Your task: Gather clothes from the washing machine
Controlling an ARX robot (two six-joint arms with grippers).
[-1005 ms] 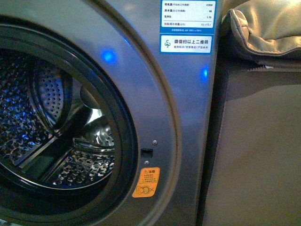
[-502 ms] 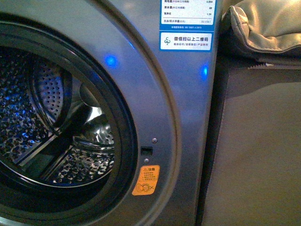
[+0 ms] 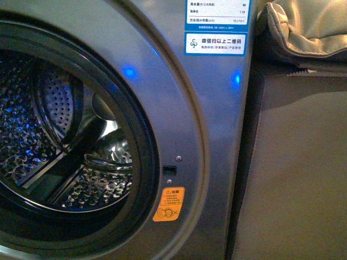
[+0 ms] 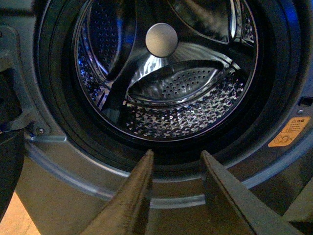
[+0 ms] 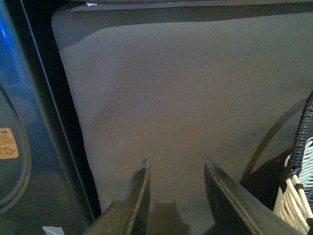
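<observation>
Left gripper (image 4: 176, 161), jaws parted and empty, faces the washing machine (image 3: 217, 135) mouth for a reach into the drum (image 4: 166, 88); right gripper (image 5: 176, 169) likewise parted; no clothes visible.

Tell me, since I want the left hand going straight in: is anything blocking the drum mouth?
Nothing visible. The left hand, open, faces the washing machine's open porthole; no door or object crosses it. No clothes show in the drum.

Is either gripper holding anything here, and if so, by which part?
Nothing is held. The left gripper is open and empty, facing the washing machine drum mouth. The right gripper is open and empty too, near the basket.
</observation>
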